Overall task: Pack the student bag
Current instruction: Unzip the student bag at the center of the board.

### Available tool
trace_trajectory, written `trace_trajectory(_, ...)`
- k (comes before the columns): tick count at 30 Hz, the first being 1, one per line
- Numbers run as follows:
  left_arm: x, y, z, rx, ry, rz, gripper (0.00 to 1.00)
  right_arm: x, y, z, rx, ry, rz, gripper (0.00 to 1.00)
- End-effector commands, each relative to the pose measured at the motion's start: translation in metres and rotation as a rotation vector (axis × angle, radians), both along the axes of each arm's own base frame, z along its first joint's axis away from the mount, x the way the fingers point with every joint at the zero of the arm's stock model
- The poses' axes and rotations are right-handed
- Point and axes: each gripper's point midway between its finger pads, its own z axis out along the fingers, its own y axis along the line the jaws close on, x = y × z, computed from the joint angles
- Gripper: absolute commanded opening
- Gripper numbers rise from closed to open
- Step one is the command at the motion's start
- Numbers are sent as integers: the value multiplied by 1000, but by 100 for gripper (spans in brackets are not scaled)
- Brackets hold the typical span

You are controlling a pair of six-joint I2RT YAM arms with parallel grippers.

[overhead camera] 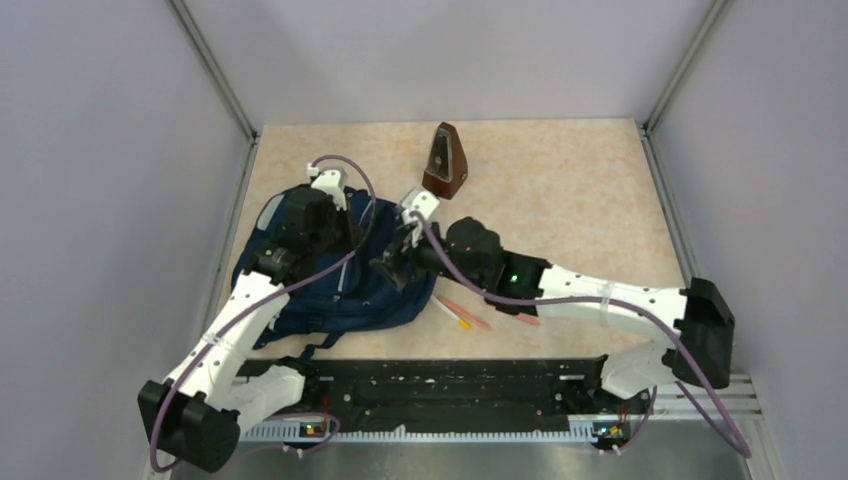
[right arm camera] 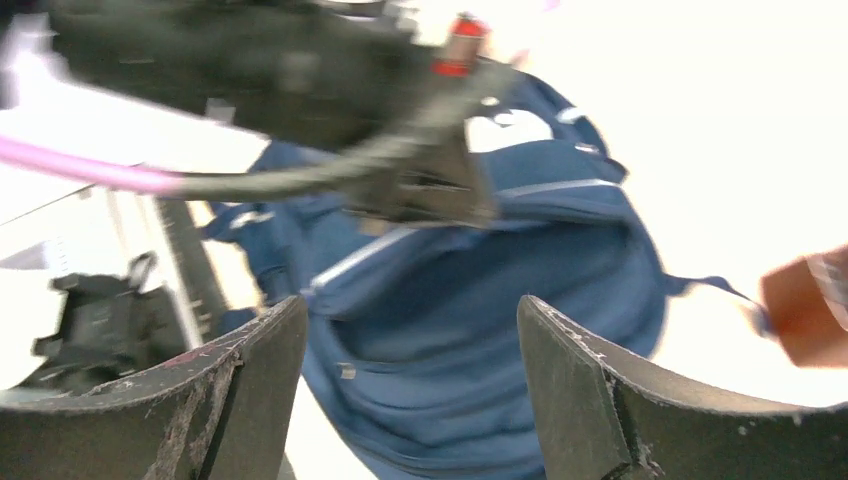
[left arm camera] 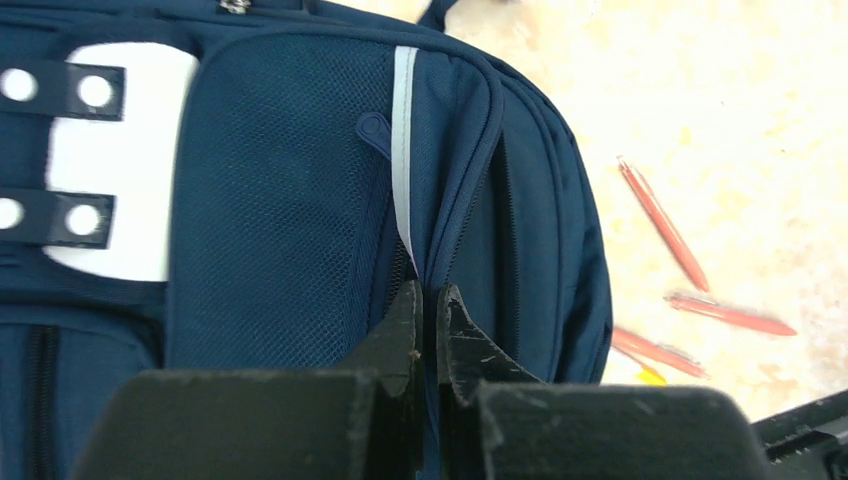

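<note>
The right wrist view is all blurry. A brown thing (right arm camera: pixel 812 305) is cut off at the right edge there. From above, the left arm (overhead camera: pixel 235 320) and right arm (overhead camera: pixel 560 285) cover much of the student bag (overhead camera: pixel 380 300).

Bag: navy blue fabric backpack (left arm camera: pixel 280 200), thin light-grey stripe, white patch under navy straps. Then slim red-orange pens (left arm camera: pixel 662 225), one yellow tip. Also dark brown pyramid-shaped object (overhead camera: pixel 446 160). Beige mottled surface (overhead camera: pixel 570 190).
</note>
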Motion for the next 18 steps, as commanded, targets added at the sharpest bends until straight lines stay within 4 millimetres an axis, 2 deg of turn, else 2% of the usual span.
trace_trajectory(1, 10, 20, 49, 69, -185, 47, 0, 46, -65, -48, -195, 41, -191, 75)
trace_trajectory(6, 8, 36, 64, 123, -234, 100, 0, 88, -123, -81, -248, 171, -353, 75)
trace_trajectory(10, 6, 45, 72, 136, -298, 129, 0, 111, -170, -126, -330, 324, -495, 72)
trace_trajectory(14, 4, 49, 66, 127, -328, 150, 0, 112, -200, -170, -437, 425, -575, 67)
trace_trajectory(18, 4, 51, 54, 150, -292, 156, 0, 101, -206, -204, -510, 501, -581, 61)
